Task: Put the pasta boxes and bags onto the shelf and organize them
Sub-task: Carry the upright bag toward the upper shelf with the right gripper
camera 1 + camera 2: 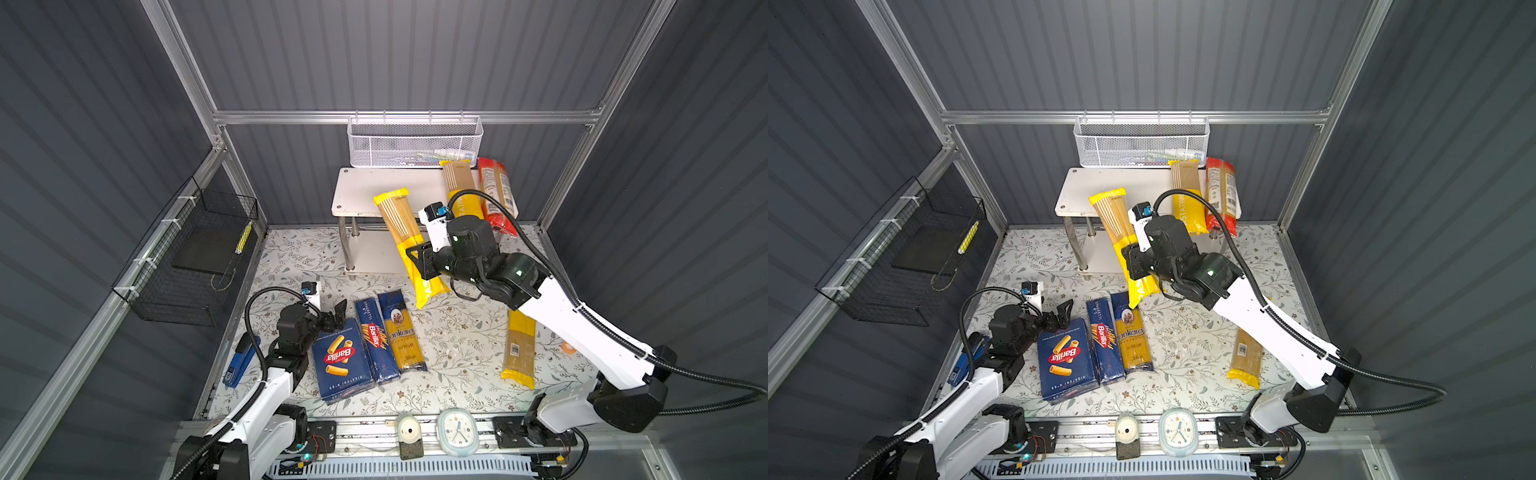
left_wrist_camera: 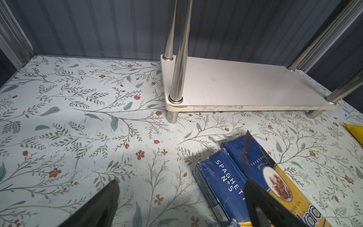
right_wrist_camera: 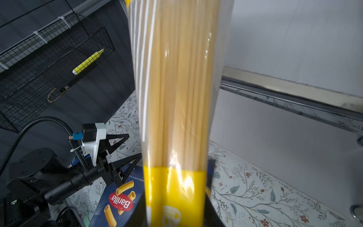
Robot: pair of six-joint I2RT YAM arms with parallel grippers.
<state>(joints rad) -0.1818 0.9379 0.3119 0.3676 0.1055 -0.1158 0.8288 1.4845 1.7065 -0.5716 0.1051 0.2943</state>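
Note:
My right gripper point(image 1: 419, 259) point(image 3: 174, 212) is shut on a yellow PASTATIME bag point(image 1: 401, 224) point(image 1: 1113, 212) point(image 3: 176, 98), held tilted in the air in front of the white shelf point(image 1: 365, 187). A second yellow bag point(image 1: 461, 191) and a red-clear bag point(image 1: 496, 195) lie on the shelf's top board at its right end. On the table lie the wide Barilla box point(image 1: 338, 359), the narrow Barilla spaghetti box point(image 1: 374, 336) point(image 2: 222, 180), the blue Ankara bag point(image 1: 403, 332) and a yellow-clear barcode bag point(image 1: 519, 349). My left gripper point(image 1: 336, 316) point(image 2: 181, 183) hangs open over the wide box's far end.
A white mesh basket point(image 1: 415, 141) hangs on the back wall above the shelf. A black wire basket point(image 1: 187, 257) is fixed to the left wall. A blue stapler point(image 1: 241, 361) lies at the table's left edge. A clock point(image 1: 457, 432) sits on the front rail.

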